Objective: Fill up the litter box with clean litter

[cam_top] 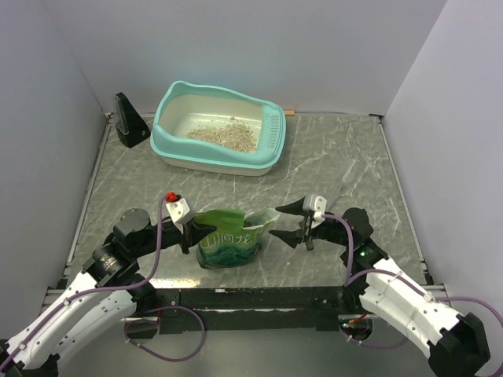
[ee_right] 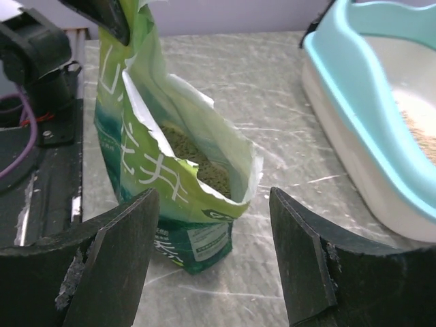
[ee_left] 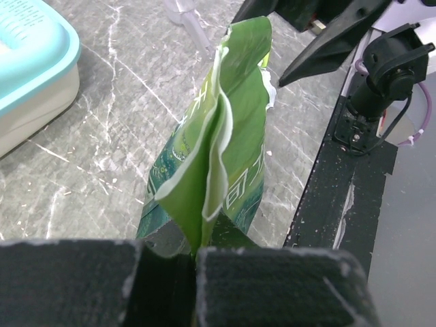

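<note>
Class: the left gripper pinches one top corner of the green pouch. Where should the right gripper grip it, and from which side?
Probably the free top corner of the upright green printed plastic pouch, approached level from its right, opposite the left gripper. That thin lip faces the open jaws of the right gripper; gripping there holds the mouth wide.

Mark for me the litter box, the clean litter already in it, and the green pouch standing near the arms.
litter box [cam_top: 273, 129], top view, slotted turquoise end wall.
clean litter [cam_top: 224, 135], top view, middle of the tan patch inside the box.
green pouch [ee_right: 139, 174], right wrist view, printed front panel.
</note>
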Controlling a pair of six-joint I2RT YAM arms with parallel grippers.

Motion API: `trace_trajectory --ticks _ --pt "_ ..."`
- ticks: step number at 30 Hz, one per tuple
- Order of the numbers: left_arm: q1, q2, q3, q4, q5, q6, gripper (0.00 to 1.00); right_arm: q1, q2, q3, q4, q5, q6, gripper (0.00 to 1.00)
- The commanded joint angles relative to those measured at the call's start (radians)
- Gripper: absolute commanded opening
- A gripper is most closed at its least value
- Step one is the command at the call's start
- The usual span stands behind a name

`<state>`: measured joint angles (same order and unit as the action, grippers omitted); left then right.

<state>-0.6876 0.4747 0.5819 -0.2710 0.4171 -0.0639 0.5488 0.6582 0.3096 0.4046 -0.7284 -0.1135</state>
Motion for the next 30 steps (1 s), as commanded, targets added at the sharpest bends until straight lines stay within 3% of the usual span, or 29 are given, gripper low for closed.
trace_trajectory --ticks 1,10,15,19,30 --pt "0.007 -0.033 0.024 0.127 0.032 -0.014 0.01 -0.018 0.09 0.04 0.132 -0.101 0.014 0.72" --pt "0.007 -0.041 0.016 0.13 0.045 -0.02 0.01 -0.134 0.345 0.051 0.589 -0.38 0.225 0.72" --pt "0.007 -0.033 0.015 0.131 0.043 -0.019 0.01 -0.164 0.513 0.045 0.968 -0.563 0.51 0.71" --pt "0.007 -0.021 0.015 0.127 0.034 -0.019 0.01 -0.167 0.639 0.06 1.234 -0.585 0.67 0.71" --pt "0.007 0.005 0.016 0.125 0.034 -0.019 0.01 -0.15 0.647 0.086 1.234 -0.556 0.679 0.59"
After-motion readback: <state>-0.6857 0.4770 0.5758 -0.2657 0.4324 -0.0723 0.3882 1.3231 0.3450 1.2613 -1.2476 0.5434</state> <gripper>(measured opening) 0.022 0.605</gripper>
